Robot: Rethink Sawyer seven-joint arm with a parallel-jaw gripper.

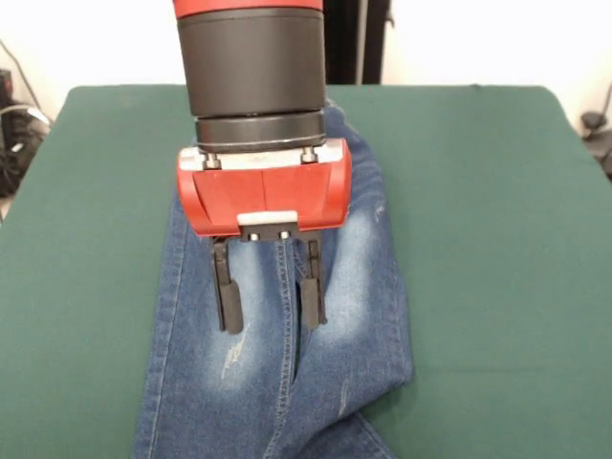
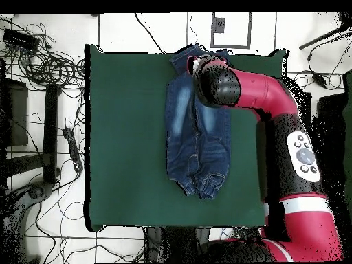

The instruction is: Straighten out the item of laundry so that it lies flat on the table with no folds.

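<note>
The item of laundry [image 1: 354, 287], a small pair of blue jeans with pale thigh patches, lies lengthwise on the green table [image 1: 497, 191]. My gripper [image 1: 271, 304] hangs over its middle seam, open, with nothing between its two black fingers [image 1: 229, 296]. At the near end, the denim is folded over towards the lower right. Seen from overhead, the jeans [image 2: 182, 130] run down the table [image 2: 124, 137] with the gathered cuffs towards the robot's base. The red arm [image 2: 220, 86] covers their other end and hides the gripper.
Wide stretches of green cloth lie on both sides of the jeans. Cables and dark equipment [image 2: 41, 69] sit on the floor beyond the table's left edge in the overhead view.
</note>
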